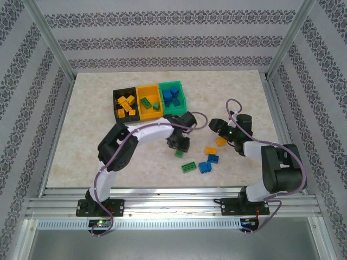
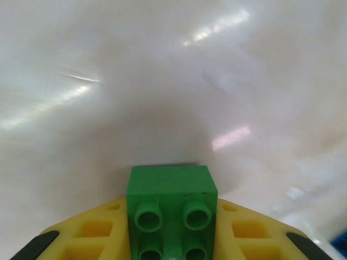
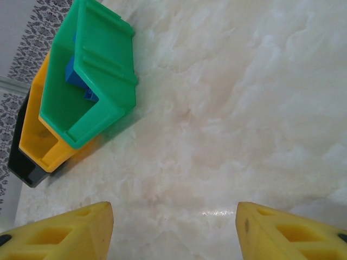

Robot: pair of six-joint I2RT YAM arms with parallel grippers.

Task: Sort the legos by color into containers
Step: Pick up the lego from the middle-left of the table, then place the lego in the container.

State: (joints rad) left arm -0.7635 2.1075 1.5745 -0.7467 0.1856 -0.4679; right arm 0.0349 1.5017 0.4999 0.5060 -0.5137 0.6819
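Observation:
A small green lego (image 2: 171,211) sits between the yellow fingers (image 2: 92,238) of my left gripper (image 2: 172,241), which is shut on it low over the table. From above, this gripper (image 1: 178,146) is at mid-table with the green lego (image 1: 178,154) at its tip. The containers stand in a row at the back: black (image 1: 116,103), yellow-orange (image 1: 142,93) and green (image 1: 181,100). My right gripper (image 1: 216,127) hovers open to the right, with bare table between its fingers (image 3: 65,233). Loose legos lie in front: orange (image 1: 221,142), orange (image 1: 210,150), blue (image 1: 213,158), blue (image 1: 204,167), green (image 1: 188,167).
Yellow legos lie in the black bin, green ones in the yellow-orange bin, blue ones in the green bin (image 3: 92,81). Metal frame posts and patterned walls ring the table (image 1: 81,141). The left arm's white links arch across the table's left middle.

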